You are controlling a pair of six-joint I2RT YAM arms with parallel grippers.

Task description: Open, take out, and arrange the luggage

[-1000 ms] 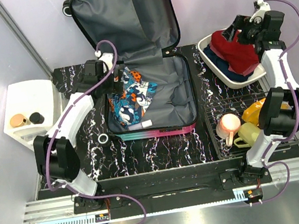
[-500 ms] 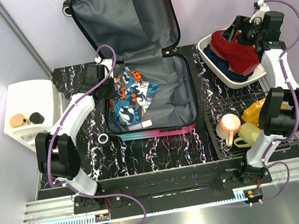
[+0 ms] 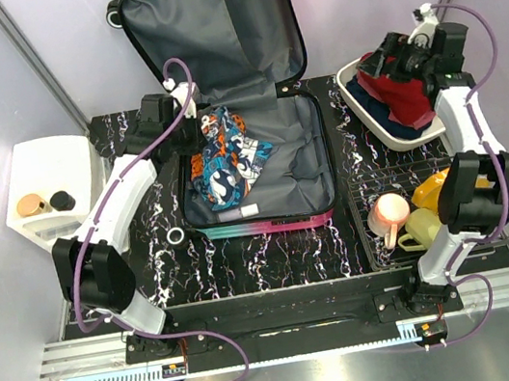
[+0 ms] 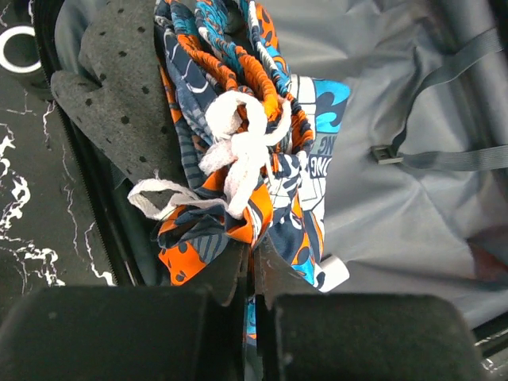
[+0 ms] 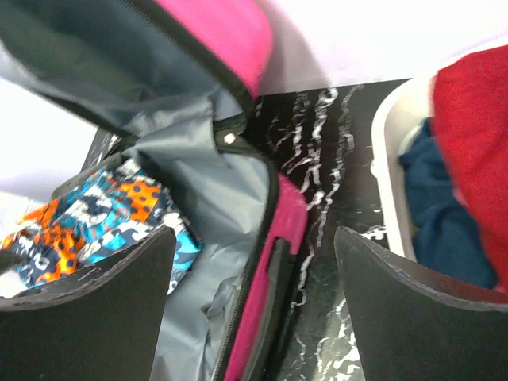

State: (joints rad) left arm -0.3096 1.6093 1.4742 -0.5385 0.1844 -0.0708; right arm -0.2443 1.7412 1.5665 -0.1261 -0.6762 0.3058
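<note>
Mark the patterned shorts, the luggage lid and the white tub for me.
patterned shorts [image 4: 238, 151], left wrist view, white drawstring knot
luggage lid [image 3: 207, 22], top external view, grey lining
white tub [image 5: 386, 178], right wrist view, white rim

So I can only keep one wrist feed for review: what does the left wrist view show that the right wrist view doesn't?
Only the left wrist view: the left gripper shut on the patterned garment, its white drawstring knotted, and a grey strap buckle. Only the right wrist view: the open right gripper, the white tub holding red cloth and navy cloth, and the pink shell of the luggage. Both: the patterned garment on the luggage's grey lining, and the black marbled table.
</note>
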